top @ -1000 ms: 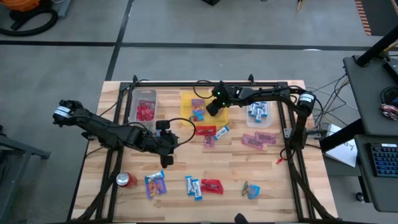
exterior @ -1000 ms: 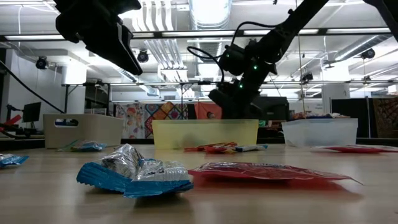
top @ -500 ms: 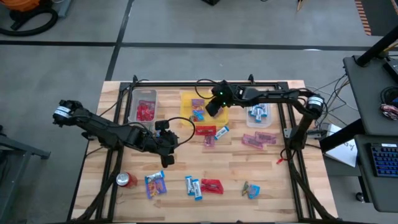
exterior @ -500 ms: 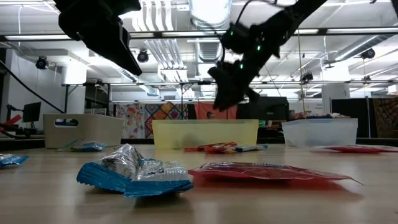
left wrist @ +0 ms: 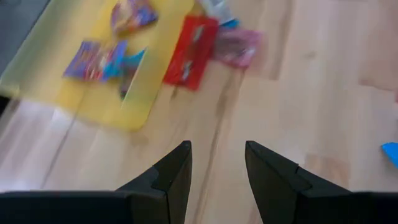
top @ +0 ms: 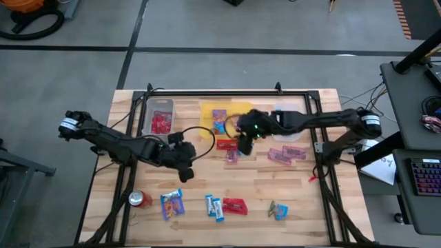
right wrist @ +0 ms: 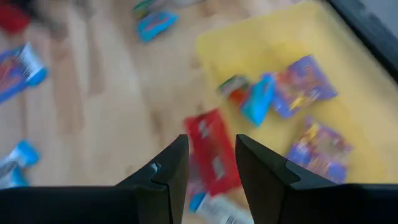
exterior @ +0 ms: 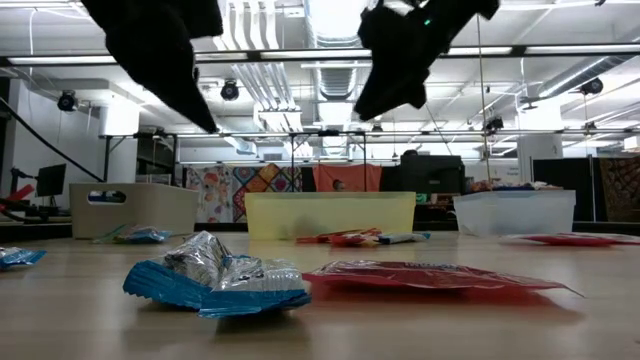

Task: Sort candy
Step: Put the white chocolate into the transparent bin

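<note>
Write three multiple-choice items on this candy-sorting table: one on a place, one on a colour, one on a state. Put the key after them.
1. Where is the red soda can?
A. Near the table's front left corner
B. Inside the yellow tray
C. Beside the right-hand clear bin

2. What colour is the middle tray at the back of the table?
A. Green
B. Yellow
C. Black

3. What is between the jaws of the right gripper?
A. A purple packet
B. A blue-and-white bar
C. Nothing; they are open and empty

Key:
1. A, the high view shows the can by the front left corner, next to a purple packet.
2. B, the tray holding purple packets is yellow in the high and wrist views.
3. C, the right wrist view shows the jaws apart above a red packet on the table, gripping nothing.
</note>
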Tool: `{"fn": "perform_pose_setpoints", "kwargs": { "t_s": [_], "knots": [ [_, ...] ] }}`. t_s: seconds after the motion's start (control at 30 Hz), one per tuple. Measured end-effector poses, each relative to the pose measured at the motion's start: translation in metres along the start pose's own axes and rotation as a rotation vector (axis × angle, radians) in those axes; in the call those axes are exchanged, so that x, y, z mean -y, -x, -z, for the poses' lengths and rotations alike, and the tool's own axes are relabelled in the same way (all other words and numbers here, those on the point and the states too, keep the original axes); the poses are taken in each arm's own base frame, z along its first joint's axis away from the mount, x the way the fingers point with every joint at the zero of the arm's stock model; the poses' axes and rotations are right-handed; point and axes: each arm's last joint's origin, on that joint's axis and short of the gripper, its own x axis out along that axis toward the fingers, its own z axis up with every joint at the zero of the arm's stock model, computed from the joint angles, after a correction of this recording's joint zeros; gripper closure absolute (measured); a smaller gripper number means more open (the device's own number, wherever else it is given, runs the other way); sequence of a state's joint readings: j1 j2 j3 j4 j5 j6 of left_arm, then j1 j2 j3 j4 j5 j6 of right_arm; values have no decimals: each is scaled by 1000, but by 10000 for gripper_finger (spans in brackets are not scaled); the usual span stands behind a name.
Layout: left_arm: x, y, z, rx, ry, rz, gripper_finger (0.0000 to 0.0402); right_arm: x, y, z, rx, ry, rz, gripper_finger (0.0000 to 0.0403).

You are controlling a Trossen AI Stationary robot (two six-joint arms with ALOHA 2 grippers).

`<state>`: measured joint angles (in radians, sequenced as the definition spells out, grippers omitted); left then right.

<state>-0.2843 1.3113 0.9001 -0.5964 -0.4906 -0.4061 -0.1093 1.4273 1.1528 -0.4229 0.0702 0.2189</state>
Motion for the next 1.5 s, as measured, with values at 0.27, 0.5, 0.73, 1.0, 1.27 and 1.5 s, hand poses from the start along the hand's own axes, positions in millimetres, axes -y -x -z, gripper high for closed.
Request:
{"fn": "perform_pose_setpoints", "kwargs": {
  "t_s": [0.27, 0.5, 0.73, 1.0, 1.27, 1.5],
  "knots": [
    [-14, -2, 14, -157, 98, -90, 273, -33, 13, 23, -149, 85, -49, 277],
    [-3, 1, 19, -297, 87, 166, 279, -49, 13, 39, -218, 145, -74, 277],
    [10, 8, 24, -380, 99, 329, 279, -55, 9, 54, -247, 158, -85, 277],
    [24, 17, 31, -390, 86, 358, 259, -56, 7, 58, -260, 153, -84, 277],
    [39, 28, 40, -403, 100, 380, 218, -66, 9, 62, -252, 201, -113, 277],
    [48, 28, 48, -379, 88, 323, 210, -73, 5, 65, -190, 217, -144, 277]
  ]
}}
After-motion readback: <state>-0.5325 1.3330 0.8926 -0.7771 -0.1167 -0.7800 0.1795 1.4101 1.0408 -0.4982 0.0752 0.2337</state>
